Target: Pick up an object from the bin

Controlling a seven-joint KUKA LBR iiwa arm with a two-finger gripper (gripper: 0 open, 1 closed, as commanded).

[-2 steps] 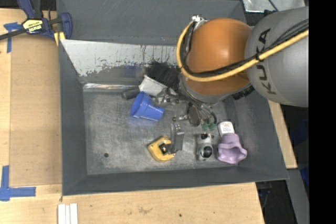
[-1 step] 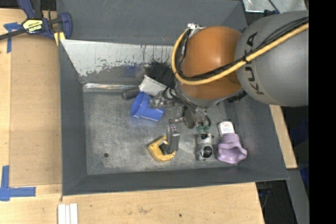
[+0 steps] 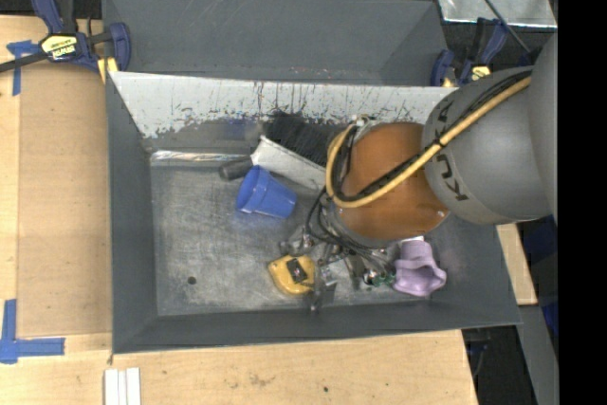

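The fingers sit in a dark tangle of metal under the arm's orange cover, and I cannot tell whether they are spread or pressed together. The gripper is low in the bin, in the lower middle of the frame, close to the near wall. Just to its left, touching or nearly touching the dark metal, lies a small yellow rounded thing with a dark patch on its top. Its long axis runs roughly left to right across the frame, dipping a little toward the lower right, where its end meets the gripper. Just right of the gripper I see a pale purple lump. Up and to the left a blue cup lies on its side, beside a black brush with a white handle.
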